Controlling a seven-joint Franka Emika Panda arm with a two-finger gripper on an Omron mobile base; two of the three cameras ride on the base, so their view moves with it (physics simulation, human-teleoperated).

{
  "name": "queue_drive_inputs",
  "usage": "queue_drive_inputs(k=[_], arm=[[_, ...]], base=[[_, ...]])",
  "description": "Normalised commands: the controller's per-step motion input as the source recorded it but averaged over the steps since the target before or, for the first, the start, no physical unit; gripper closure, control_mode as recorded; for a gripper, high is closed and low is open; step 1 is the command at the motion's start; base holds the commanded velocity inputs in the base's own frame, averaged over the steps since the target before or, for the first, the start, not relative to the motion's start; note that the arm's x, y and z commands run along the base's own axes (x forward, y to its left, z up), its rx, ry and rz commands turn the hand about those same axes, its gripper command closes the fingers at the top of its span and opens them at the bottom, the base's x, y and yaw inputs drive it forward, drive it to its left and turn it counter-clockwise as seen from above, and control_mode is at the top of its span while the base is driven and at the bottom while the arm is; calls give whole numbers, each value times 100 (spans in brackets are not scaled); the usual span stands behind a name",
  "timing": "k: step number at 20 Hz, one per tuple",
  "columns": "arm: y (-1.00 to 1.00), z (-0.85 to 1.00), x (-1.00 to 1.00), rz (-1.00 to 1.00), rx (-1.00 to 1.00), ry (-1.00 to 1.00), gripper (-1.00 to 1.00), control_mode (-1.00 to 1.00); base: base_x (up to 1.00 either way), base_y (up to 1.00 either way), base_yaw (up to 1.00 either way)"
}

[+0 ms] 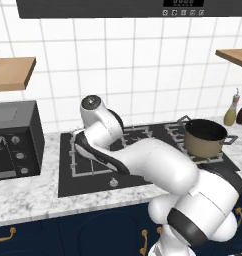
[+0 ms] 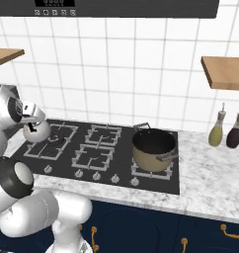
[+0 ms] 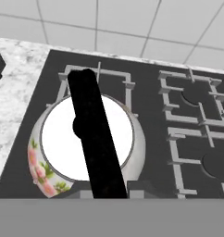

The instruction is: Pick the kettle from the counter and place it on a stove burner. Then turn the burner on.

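The marbled counter point(image 2: 210, 183) runs along the near edge, with the black cooktop set into it. At the left of the cooktop the kettle point(image 2: 36, 131) hangs over the wide-grated stove burner point(image 2: 52, 142); whether it touches the grate I cannot tell. The gripper point(image 2: 31, 117) is clamped shut on the kettle's black arched handle point(image 3: 96, 139). To the right, a tan pot point(image 2: 153, 148) sits on a near burner. Farther right, two bottles point(image 2: 226, 129) stand by the tiled wall
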Motion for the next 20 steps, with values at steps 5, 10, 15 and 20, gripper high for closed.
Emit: queue_drive_inputs(k=[5, 10, 15, 20], arm=[[17, -24, 45, 0, -4, 5, 100, -100], [-8, -39, 51, 0, -5, 0, 100, -100], [0, -15, 4, 0, 0, 4, 100, -100], [-10, -42, 3, 0, -2, 2, 100, -100]], base=[[0, 0, 0], [0, 0, 0], [0, 0, 0], [0, 0, 0]])
